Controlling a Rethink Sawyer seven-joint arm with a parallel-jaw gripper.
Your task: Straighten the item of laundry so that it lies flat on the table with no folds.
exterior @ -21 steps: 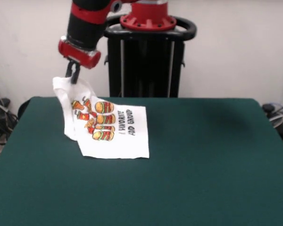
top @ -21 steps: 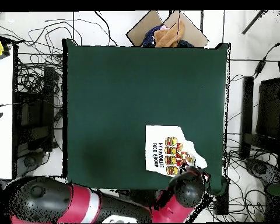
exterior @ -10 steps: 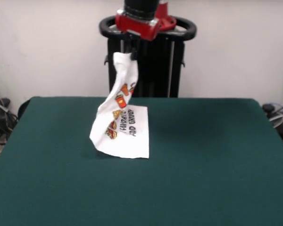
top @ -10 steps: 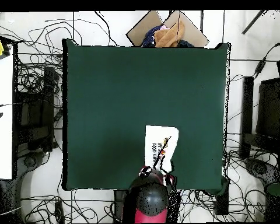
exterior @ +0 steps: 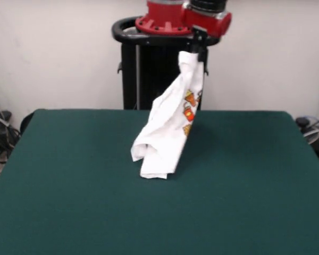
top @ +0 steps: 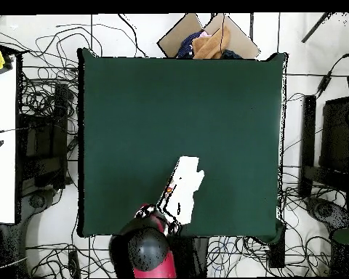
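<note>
Scene: A red and black robot arm held a small printed T-shirt (exterior: 167, 133) up by one end above a dark green table (exterior: 244, 175).
Claw: The gripper (exterior: 198, 44) was pinched closed on the topmost bunch of the shirt, high over the table's far side; no gap showed between its fingers.
Laundry: The shirt hung down from the claw in a slanted, gathered drape, its lower end resting crumpled on the felt. Only a few red and orange cartoons showed along one edge; the lettering was hidden in the folds.
Overhead: Seen from above, the shirt (top: 185, 187) appeared as a narrow white strip near the table's edge closest to the robot, with the arm's head (top: 150, 247) just beside it.
Progress: By the look of it, the task was far from done. The cloth was folded on itself and mostly off the surface.
Left to do: Judging from this, the shirt had yet to be laid down, spread out and released flat.
</note>
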